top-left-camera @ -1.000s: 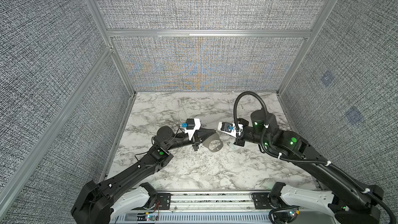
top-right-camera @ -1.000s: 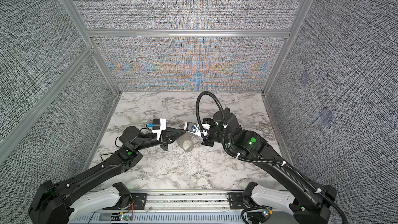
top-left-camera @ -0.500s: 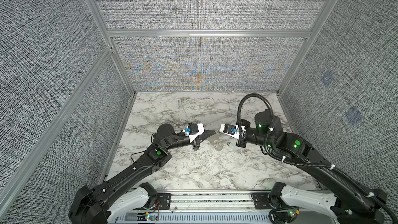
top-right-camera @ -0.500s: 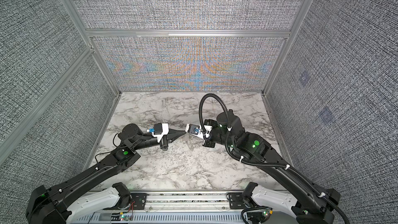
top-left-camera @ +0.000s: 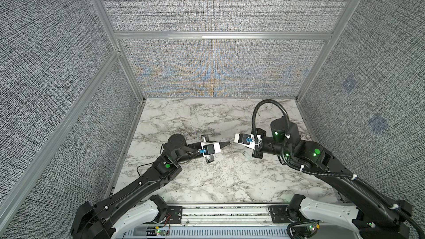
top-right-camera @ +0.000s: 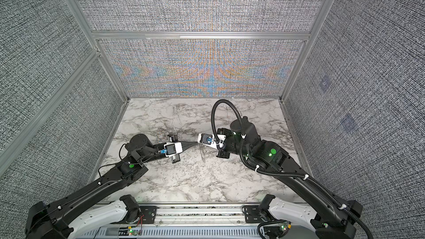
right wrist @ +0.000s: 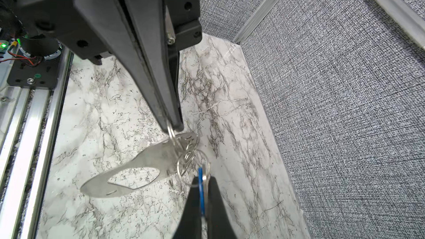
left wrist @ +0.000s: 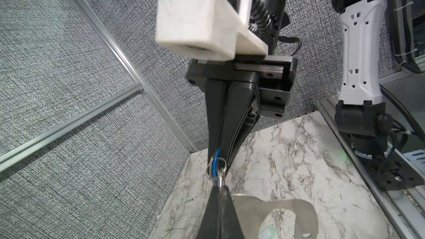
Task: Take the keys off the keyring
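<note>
Right wrist: right gripper (right wrist: pixel 203 181) is squeezing the blue tag (right wrist: pixel 200 178), jaws closed onto it. Opposite, left gripper (right wrist: pixel 172 126) is pinching a loop of the keyring (right wrist: pixel 171 133), jaws fully closed. The grey plate (right wrist: pixel 149 162) is hanging from the rings above the marble table (right wrist: pixel 103 102).

Left wrist: both grips are showing again, with the grey plate (left wrist: pixel 253 203) hanging just beside the left gripper.

Both top views: grippers are meeting tip to tip over the table's middle.
</note>
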Controlling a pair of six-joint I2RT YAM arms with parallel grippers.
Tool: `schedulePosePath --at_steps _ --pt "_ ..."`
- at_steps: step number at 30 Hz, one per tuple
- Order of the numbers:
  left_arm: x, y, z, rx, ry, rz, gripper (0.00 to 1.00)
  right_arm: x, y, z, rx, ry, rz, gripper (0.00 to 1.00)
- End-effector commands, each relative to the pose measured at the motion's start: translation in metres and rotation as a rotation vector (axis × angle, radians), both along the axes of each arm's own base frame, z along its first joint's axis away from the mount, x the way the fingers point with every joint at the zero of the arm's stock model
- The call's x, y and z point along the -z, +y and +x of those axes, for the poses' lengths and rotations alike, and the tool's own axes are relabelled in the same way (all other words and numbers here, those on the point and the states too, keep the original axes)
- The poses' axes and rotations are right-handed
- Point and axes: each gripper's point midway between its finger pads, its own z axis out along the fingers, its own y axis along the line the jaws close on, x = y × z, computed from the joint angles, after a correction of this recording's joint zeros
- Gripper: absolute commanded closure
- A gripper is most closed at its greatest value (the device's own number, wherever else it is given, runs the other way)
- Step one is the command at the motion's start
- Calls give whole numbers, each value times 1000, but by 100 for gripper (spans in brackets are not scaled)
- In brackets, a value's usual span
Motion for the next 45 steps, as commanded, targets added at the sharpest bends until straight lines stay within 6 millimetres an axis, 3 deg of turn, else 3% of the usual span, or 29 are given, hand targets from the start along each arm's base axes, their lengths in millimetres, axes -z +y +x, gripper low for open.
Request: schedulePosePath --at_steps 1,13,19,31,45 --pt "-2 0 -3 -3 -88 16 100 4 -10 9 58 -17 -45 100" --pt "3 -6 -3 -8 -103 63 100 3 -14 21 103 -80 -70 100" --pt "11 -11 4 -2 37 95 100 -13 -20 28 141 -162 -52 100" --pt "21 -14 17 107 290 114 100 -24 -27 26 154 -240 -92 100" --pt "28 -23 10 242 417 156 100 -28 -21 26 132 -299 -161 100"
